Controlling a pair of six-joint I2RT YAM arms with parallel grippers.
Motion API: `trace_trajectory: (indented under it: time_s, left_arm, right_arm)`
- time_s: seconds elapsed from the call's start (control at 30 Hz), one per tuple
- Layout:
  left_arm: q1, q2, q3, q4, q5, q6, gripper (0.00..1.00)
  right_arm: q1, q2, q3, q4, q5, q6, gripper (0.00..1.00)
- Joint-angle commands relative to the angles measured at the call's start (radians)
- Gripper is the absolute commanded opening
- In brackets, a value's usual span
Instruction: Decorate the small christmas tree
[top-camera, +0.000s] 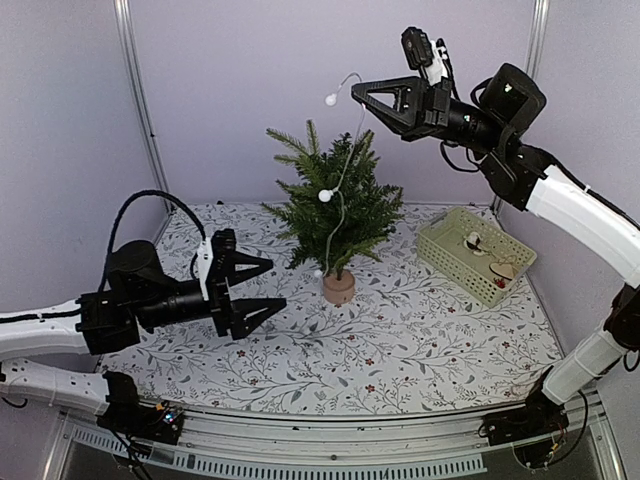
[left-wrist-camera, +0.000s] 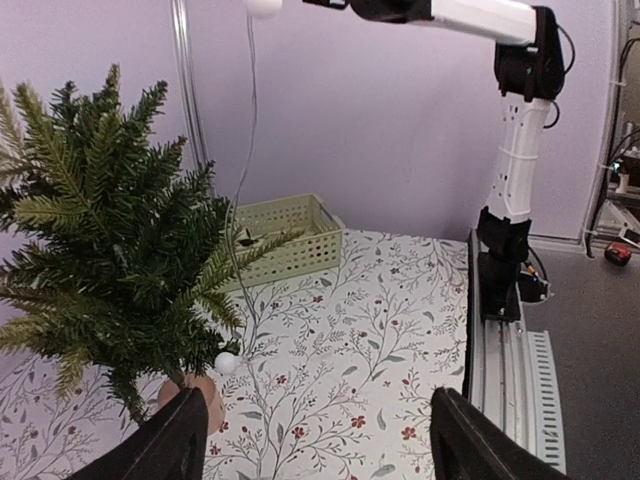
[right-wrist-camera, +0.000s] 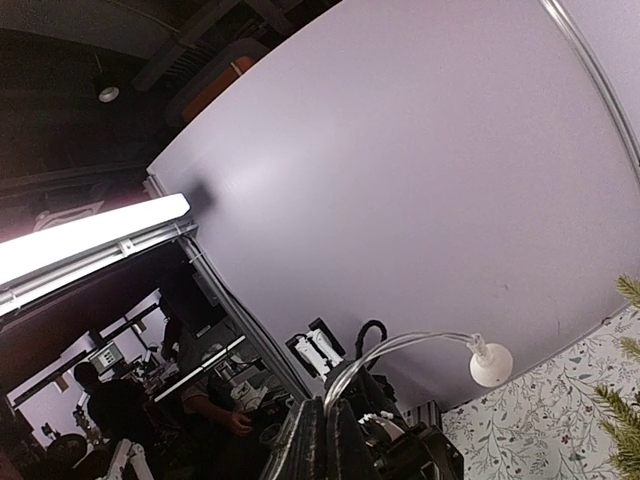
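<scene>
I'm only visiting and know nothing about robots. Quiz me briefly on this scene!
1. True or false: the right hand is shut on the thin wire string of white bulbs.
2. Which stands open, the left hand or the right?
3. What sits right of the small dark green christmas tree? A: pale green plastic basket. B: red bucket.
Key: 1 true; 2 left; 3 A.

Tree (left-wrist-camera: 110, 260) at L, light string (left-wrist-camera: 243, 150) hanging beside it; basket (left-wrist-camera: 285, 235) behind; pincer (left-wrist-camera: 318, 412) spread wide over floral tabletop (left-wrist-camera: 380, 330).
</scene>
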Motion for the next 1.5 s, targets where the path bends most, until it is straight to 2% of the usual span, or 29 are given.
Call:
trace_trajectory:
  time_s: [0.0, 0.27, 0.53, 0.67, 0.87, 1.03, 1.17, 1.3, 1.47]
  left_arm:
    - [-0.045, 0.124, 0.043, 0.172, -0.117, 0.055, 0.76]
    - [-0.056, 0.288, 0.083, 0.276, -0.160, 0.064, 0.67]
    - [-0.063, 0.360, 0.095, 0.326, -0.096, 0.071, 0.54]
    - [-0.062, 0.402, 0.122, 0.319, -0.085, 0.077, 0.39]
    - [-0.061, 0.346, 0.093, 0.317, -0.131, 0.064, 0.00]
    - [-0.011, 0.183, 0.058, 0.264, -0.160, 0.034, 0.00]
    - [0.079, 0.107, 0.106, 0.181, -0.160, 0.018, 0.00]
    - [0.212, 0.121, 0.203, 0.112, -0.133, -0.009, 0.00]
    - [0.324, 0.235, 0.368, 0.023, -0.123, -0.010, 0.00]
  right_arm:
    - [0.055, 0.024, 0.072, 0.039, -0.053, -0.021, 0.00]
    - [0.096, 0.054, 0.137, 0.041, -0.097, -0.031, 0.00]
    - [0.098, 0.069, 0.158, 0.040, -0.117, -0.046, 0.00]
    - [0.098, 0.078, 0.167, 0.039, -0.120, -0.058, 0.00]
    - [0.051, 0.071, 0.159, 0.034, -0.107, -0.059, 0.00]
    - [-0.024, 0.029, 0.105, 0.021, -0.072, -0.084, 0.00]
    - [-0.065, 0.031, 0.086, 0.007, -0.039, -0.133, 0.00]
    - [-0.079, 0.050, 0.095, -0.009, 0.024, -0.197, 0.00]
    - [-0.103, 0.087, 0.160, -0.076, 0.147, -0.319, 0.00]
